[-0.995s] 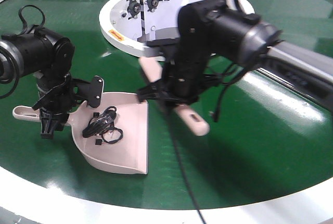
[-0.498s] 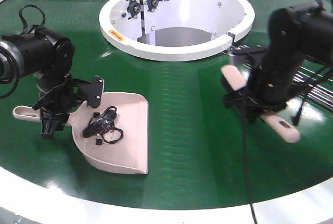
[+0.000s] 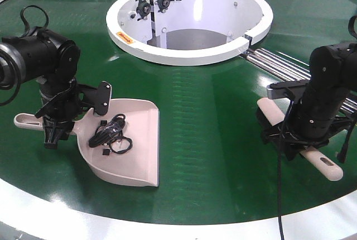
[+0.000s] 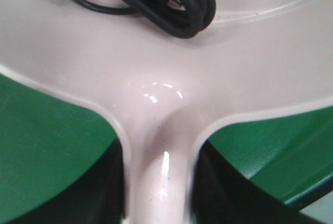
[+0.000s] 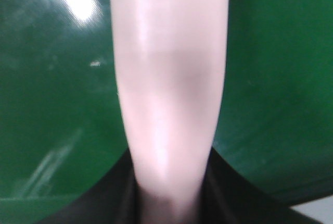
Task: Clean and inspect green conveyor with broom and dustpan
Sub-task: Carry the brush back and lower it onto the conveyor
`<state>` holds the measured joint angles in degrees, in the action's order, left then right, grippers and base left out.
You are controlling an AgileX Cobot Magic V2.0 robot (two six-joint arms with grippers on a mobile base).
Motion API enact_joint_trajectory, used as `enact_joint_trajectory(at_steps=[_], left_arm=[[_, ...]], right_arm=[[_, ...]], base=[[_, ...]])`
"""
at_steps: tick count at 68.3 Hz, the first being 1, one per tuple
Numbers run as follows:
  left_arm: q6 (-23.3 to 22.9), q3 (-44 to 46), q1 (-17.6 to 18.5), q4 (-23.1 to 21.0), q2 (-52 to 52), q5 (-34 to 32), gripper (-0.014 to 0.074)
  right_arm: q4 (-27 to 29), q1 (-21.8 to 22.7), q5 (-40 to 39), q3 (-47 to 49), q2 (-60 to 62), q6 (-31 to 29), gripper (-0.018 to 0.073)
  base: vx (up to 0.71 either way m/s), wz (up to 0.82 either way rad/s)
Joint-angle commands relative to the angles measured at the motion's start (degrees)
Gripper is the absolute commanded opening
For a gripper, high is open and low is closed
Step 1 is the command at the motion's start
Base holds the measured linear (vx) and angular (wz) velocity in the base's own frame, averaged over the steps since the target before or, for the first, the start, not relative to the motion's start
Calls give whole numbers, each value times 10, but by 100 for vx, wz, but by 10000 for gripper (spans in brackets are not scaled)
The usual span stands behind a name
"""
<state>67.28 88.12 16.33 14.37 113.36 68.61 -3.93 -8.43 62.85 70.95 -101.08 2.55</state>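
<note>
The pale dustpan rests on the green conveyor at the left, holding a bundle of black cable. My left gripper is shut on the dustpan's handle. The left wrist view shows the handle between dark fingers, with the pan and cable ahead. At the right, my right gripper is shut on the middle of the broom, held low over the belt with its slotted end towards the outer rim. The right wrist view shows the broom filling the jaws; its bristles are hidden.
The white central ring housing stands at the back middle. Metal rails run from it towards the right. The white outer rim curves along the near edge. Cables hang from both arms.
My right arm has carried the broom from beside the dustpan at the centre out to the right and lower over the belt. The left arm and dustpan have not moved.
</note>
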Motion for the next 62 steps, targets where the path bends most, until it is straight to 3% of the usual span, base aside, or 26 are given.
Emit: enact_joint_trajectory(at_steps=[1,42,62], left_arm=[[-2,17,4,-7,-28,-8,-6],[-2,17,4,-7,-28,-8,-6],[-2,17,4,-7,-28,-32,-6]], right_arm=[[-5,3,-15,12,29,-7,-1],[29,3,1,12,9,-37,29],[13,3,-1,12,-9,-38,132]], base=[[0,0],[0,0],[0,0]])
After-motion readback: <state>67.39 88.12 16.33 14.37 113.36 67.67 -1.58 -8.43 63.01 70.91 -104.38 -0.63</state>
